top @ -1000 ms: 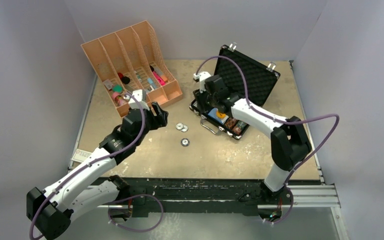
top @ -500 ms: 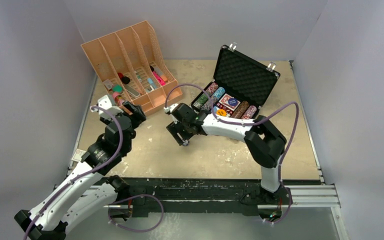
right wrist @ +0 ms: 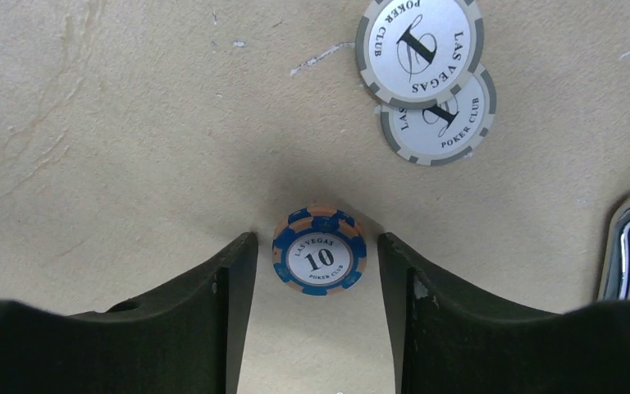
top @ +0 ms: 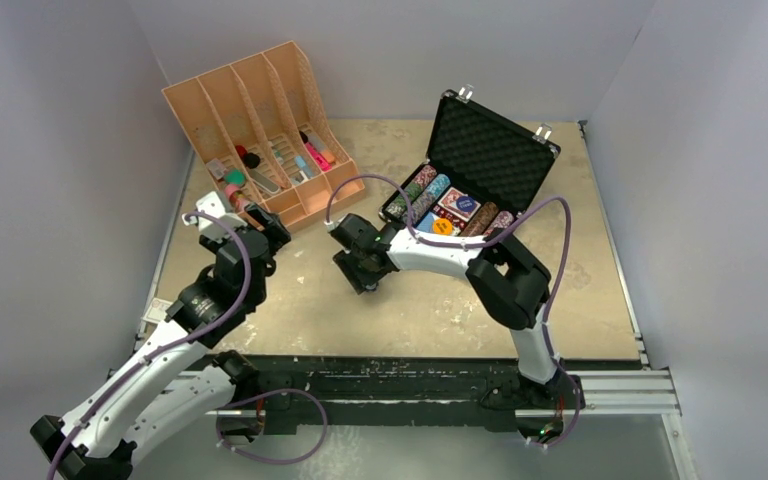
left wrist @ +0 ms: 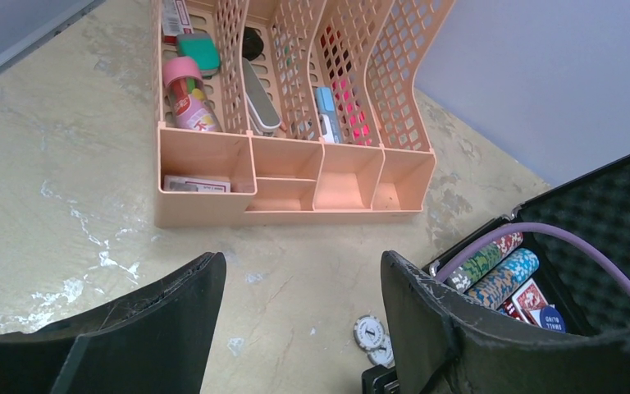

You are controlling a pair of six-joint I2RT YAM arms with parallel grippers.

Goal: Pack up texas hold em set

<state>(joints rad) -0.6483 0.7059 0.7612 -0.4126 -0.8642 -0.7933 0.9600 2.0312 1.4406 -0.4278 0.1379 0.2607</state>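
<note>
right gripper [right wrist: 316, 246]: jaws open, astride blue chip [right wrist: 320, 261] lying flat on table [top: 440, 310], set to pinch its rim | grey chips [right wrist: 420, 49]: two, overlapping, just beyond, not yet packed | case [top: 490, 150]: open at far right, rows part-filled, ready to take them | left gripper [left wrist: 301, 264]: jaws open, empty, parked near organiser [left wrist: 287, 176], out of the way

left end effector [left wrist: 301, 271] — fingers apart | orange organiser [left wrist: 295, 176] ahead | two pale chips [left wrist: 371, 332] beside open briefcase [left wrist: 615, 205]

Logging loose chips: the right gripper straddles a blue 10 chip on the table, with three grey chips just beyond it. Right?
Two grey chips, not three, as the right wrist view shows. The right gripper does straddle the blue 10 chip on the table.
</note>
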